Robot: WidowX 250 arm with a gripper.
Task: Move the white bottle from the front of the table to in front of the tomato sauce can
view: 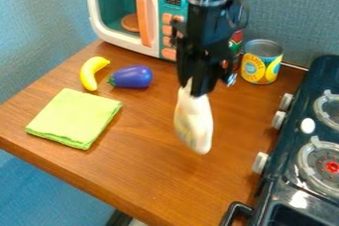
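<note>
Tool (197,89): pinching white item (194,123), over desk (142,170)
Green cloth (74,118): near left edge
Banana (88,74), eggplant (132,77): toward back-left corner
Can (261,62): near back edge

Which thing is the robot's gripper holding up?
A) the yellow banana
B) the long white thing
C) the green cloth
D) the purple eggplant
B: the white thing hangs from the gripper, while the banana, eggplant and green cloth lie on the table.
</note>
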